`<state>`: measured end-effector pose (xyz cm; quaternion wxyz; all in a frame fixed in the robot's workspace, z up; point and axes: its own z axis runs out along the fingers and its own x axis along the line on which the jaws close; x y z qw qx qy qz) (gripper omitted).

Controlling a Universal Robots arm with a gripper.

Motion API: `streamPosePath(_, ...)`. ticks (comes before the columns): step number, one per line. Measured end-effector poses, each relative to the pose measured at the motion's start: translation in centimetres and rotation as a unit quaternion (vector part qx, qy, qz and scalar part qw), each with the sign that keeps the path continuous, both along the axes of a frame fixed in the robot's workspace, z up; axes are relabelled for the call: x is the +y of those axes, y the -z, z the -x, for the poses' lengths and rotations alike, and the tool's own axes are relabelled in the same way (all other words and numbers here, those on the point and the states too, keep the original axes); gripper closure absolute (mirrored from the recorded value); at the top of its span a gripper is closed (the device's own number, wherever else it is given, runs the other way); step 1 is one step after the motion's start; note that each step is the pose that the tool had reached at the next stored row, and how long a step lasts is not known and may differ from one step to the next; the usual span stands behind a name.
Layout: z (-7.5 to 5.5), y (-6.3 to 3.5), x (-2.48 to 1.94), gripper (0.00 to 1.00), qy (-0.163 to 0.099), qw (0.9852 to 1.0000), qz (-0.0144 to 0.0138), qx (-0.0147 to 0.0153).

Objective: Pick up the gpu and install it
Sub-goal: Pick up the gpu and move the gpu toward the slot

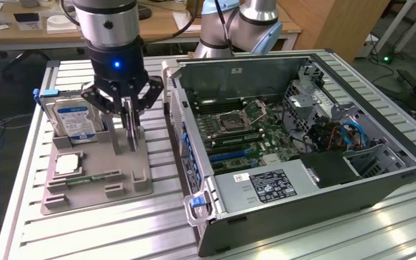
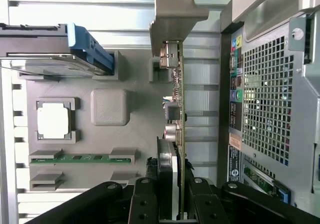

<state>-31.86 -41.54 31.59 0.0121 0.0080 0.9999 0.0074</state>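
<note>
Grey plastic forms the holder tray [image 1: 99, 203], which rests on a slatted metal table [image 1: 71, 238] and carries the loose parts. Furthest from the gripper, toward the exterior view's left, a silver hard drive [image 1: 74, 122] with a blue and white label stands on edge in its pocket. In front of the gripper, toward the camera, a pale square processor chip [image 1: 67, 163] lies flat in a frame. A narrow green memory stick [image 1: 86, 179] lies in a groove just beside the chip.

The gripper [image 1: 127, 116] hangs straight down over the tray slot nearest the case, its black fingers [image 2: 142, 199] pinching the top edge of the gpu [image 1: 132, 138]. The gpu hangs upright in the air directly beneath the gripper, with its pale metal bracket [image 2: 172, 14] at the end away from the fingers. Its lower edge looks clear of the slot, so the step in hand appears to be the pick-up: grasp made, card lifted out. The card is now free of the slot walls, and the case stands just beside it.

On the gripper's other side, toward the exterior view's right, the open computer case [image 1: 302, 208] lies on its side. It holds a green motherboard [image 1: 240, 130], blue card slots [image 1: 226, 154], bundled cables [image 1: 345, 135] and a black box [image 1: 327, 168]
</note>
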Motion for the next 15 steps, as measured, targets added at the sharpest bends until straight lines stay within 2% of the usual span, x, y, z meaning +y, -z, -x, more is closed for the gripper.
streamPosePath(15,0.0,-4.58,-0.02,0.72,0.000,1.0000,-0.0004,0.0000)
